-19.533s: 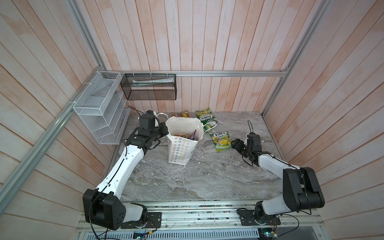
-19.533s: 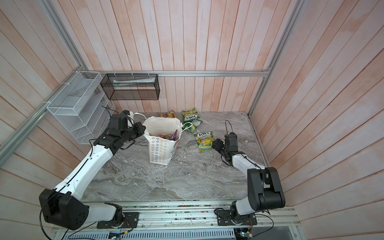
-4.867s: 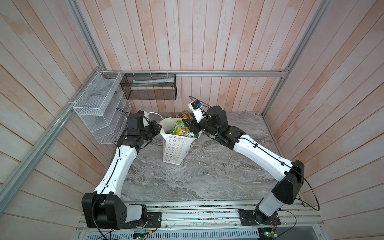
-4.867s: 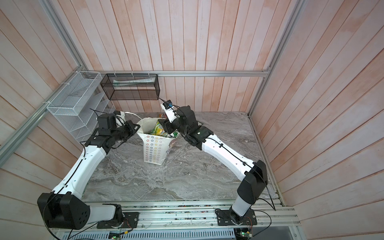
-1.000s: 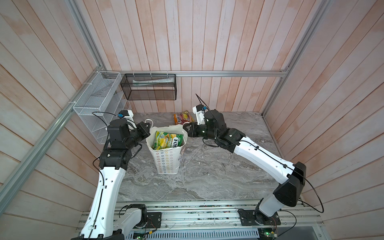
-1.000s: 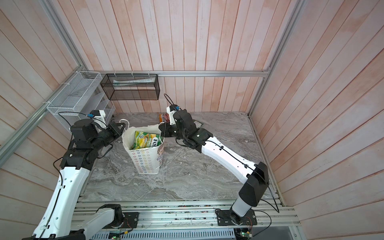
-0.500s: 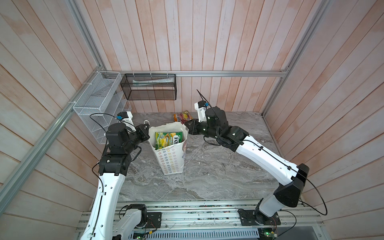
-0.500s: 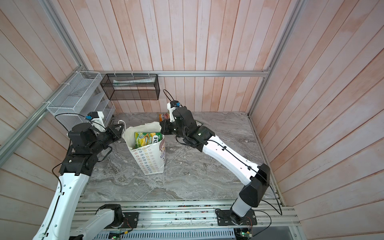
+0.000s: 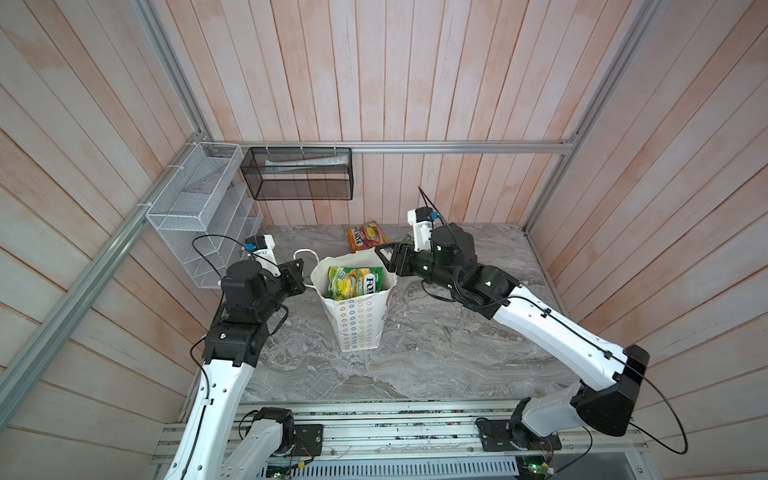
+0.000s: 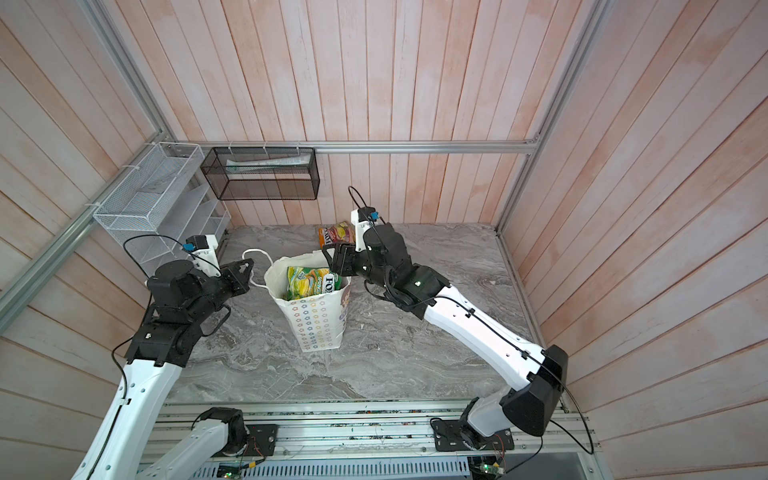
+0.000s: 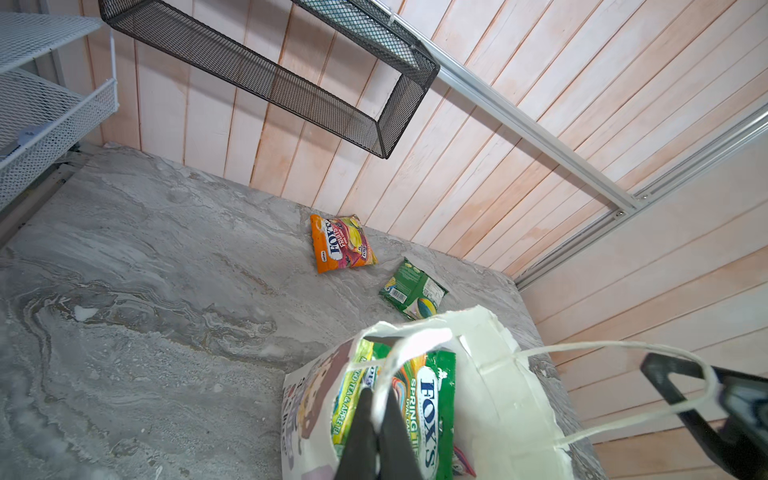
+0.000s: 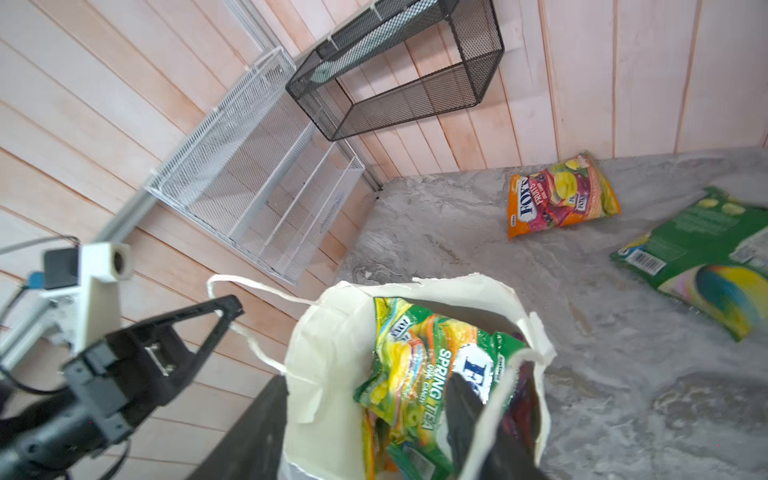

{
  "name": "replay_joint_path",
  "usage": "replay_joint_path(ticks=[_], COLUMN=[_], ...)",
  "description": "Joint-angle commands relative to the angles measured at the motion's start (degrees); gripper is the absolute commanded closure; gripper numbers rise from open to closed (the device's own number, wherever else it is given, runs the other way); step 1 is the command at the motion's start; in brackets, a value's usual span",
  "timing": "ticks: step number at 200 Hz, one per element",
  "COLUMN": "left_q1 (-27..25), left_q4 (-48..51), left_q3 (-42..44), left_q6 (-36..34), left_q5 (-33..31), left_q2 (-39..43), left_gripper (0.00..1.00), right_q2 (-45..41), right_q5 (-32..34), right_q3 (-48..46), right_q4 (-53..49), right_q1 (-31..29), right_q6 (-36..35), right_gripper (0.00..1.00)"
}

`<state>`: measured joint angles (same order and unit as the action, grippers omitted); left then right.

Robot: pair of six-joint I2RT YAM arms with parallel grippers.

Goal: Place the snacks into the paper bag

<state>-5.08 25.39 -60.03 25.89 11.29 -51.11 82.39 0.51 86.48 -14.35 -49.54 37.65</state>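
R gripper [image 9: 384, 259] now spread by flowery paper bag [image 9: 359, 324]; L gripper [image 9: 300, 269] tight on handle [image 11: 415, 341].

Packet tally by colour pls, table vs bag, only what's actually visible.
Orange packet, on the table: 1
Green packet, on the table: 1
Green-yellow packet, on top in the paper bag: 1
Total countable: 3. Bits of other packets show beneath it in the bag, too hidden to count.

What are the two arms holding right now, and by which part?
The left gripper is shut on a cord handle of the paper bag. The right gripper stands open, gripping nothing.
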Motion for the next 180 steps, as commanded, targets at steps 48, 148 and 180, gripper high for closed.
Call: replay_joint_path(ticks=[48, 148, 180], left_q1=[0.74, 0.95, 2.57], left_q4=[-1.61, -2.48, -3.18], left_q3=[0.74, 1.41, 1.83], left_q6=[-0.85, 0.01, 1.00], left_q5=[-1.71, -0.03, 2.28], left_q2=[0.80, -0.40, -1.53], left_gripper=[1.00, 1.00, 1.00], right_q2=[-7.16, -6.82, 3.86], right_q5=[6.60, -8.52, -9.54], right_q3=[-1.55, -22.09, -22.48], right_q4=[-4.87, 9.65, 14.51], right_q1=[2.20, 32.67, 35.59], right_q6=[2.00, 8.67, 7.00], right_gripper=[0.02, 0.02, 0.10])
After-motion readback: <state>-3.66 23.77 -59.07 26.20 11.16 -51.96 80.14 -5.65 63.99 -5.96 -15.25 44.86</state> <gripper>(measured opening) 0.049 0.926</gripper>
